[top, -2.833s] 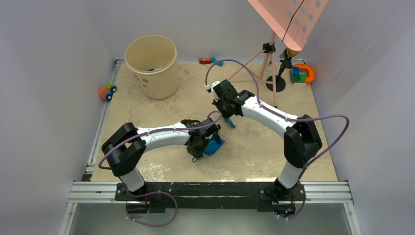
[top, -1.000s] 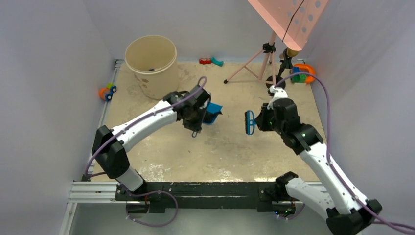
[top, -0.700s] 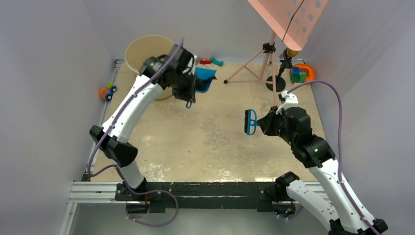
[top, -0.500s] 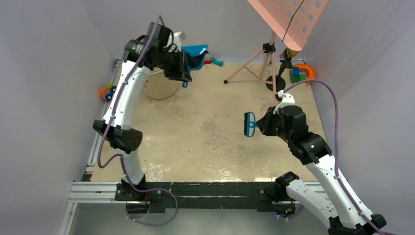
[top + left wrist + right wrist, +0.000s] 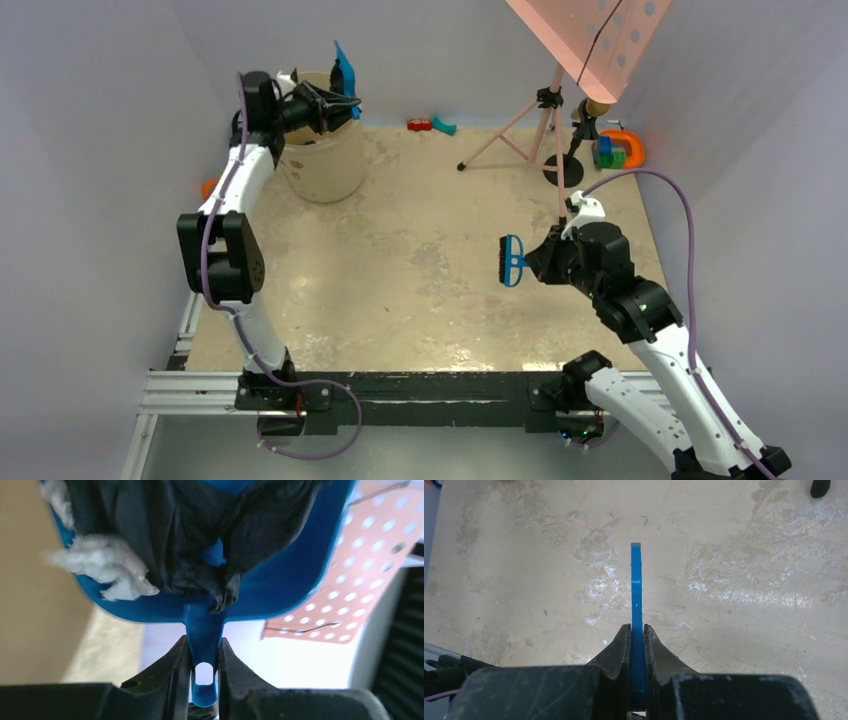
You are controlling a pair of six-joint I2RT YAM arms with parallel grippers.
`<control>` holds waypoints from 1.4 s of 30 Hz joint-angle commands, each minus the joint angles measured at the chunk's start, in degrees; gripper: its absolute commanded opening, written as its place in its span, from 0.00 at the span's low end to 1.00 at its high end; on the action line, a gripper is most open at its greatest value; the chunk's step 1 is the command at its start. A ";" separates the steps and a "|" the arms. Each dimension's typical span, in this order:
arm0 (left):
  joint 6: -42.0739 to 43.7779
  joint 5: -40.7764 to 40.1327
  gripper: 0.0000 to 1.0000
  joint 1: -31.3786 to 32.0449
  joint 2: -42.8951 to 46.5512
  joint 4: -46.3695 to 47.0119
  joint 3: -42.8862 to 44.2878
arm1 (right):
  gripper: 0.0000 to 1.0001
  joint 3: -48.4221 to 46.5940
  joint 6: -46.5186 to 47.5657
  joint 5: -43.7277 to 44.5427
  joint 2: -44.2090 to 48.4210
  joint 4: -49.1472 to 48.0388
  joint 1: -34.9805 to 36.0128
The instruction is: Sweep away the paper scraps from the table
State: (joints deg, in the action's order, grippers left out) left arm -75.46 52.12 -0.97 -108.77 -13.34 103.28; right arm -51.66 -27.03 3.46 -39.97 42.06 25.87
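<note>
My left gripper (image 5: pixel 204 651) is clenched on the handle of the blue plastic dustpan (image 5: pixel 280 595), tipped over the round cream bucket (image 5: pixel 325 165) in the far-left corner. The crumpled paper scraps (image 5: pixel 165 530) in it: 1 black, 2 white. My right gripper (image 5: pixel 637 630) clamps 1 blue hand brush (image 5: pixel 636 580) above the open beige mottled counter (image 5: pixel 420 290).

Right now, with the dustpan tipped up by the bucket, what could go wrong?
1. The dustpan sits near the right rim of the bucket in the top view, so its load could drop onto the table.
2. The black paper and white wads are bunched by the handle and might stick.
3. The left hand pinches only the handle end; the pan could swivel.
</note>
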 commanded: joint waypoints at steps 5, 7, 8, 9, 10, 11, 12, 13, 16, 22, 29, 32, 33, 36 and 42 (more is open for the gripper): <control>-59.26 -5.03 0.04 -1.17 -2.33 75.08 -19.86 | 0.00 -0.03 -0.92 -1.76 -0.39 -1.36 0.06; -59.24 -4.42 0.04 -1.22 -1.84 75.00 -19.70 | 0.00 -0.02 -0.92 -1.87 -0.68 -1.64 0.00; -59.27 -4.32 0.04 -1.22 -1.58 75.07 -19.77 | 0.00 0.07 -0.99 -1.98 -0.83 -1.94 -0.02; -59.47 -4.38 0.04 -1.22 -1.33 75.17 -19.79 | 0.00 0.10 -1.10 -2.28 -1.04 -2.20 0.02; -59.61 -4.39 0.04 -1.22 -1.08 75.21 -19.79 | 0.00 0.09 -1.16 -2.66 -1.26 -2.31 0.07; -59.58 -4.42 0.04 -1.22 -0.82 75.11 -19.72 | 0.00 0.07 -1.27 -3.09 -1.49 -2.40 0.01; -59.20 -4.26 0.04 -1.22 -0.45 74.93 -19.64 | 0.00 0.07 -1.32 -3.31 -1.59 -2.49 0.04; -58.15 -3.74 0.05 -1.22 0.08 74.14 -19.43 | 0.00 0.10 -1.36 -3.32 -1.75 -2.58 0.06; -48.28 0.46 0.05 -0.78 3.99 64.75 -19.00 | 0.00 0.44 -1.54 -3.38 -1.66 -3.21 0.08; -2.81 2.43 0.08 3.97 19.84 12.10 -18.66 | 0.00 -0.08 -2.07 -3.37 -1.31 -4.31 0.01; 34.92 -21.37 0.10 16.46 31.52 -27.73 -25.04 | 0.00 4.51 -5.11 -3.38 4.77 -9.20 -0.01; 39.08 -34.24 0.10 21.31 35.35 -31.07 -33.46 | 0.00 9.59 -7.32 -4.51 6.74 -11.36 0.01; 39.36 -37.08 0.10 22.38 36.30 -30.98 -36.74 | 0.00 10.69 -7.73 -4.79 6.82 -11.57 0.05; 39.44 -42.26 0.10 24.33 38.15 -28.82 -45.46 | 0.00 13.61 -9.08 -6.23 6.29 -12.74 0.02; 39.35 -45.76 0.10 25.63 39.33 -22.77 -54.89 | 0.00 19.18 -13.16 -8.27 5.61 -18.72 0.03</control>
State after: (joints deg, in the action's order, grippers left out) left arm -39.27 12.47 24.01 -71.50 -40.47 50.61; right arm -35.35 -35.75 -2.15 -34.41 31.55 25.87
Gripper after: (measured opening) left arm 0.250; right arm 0.081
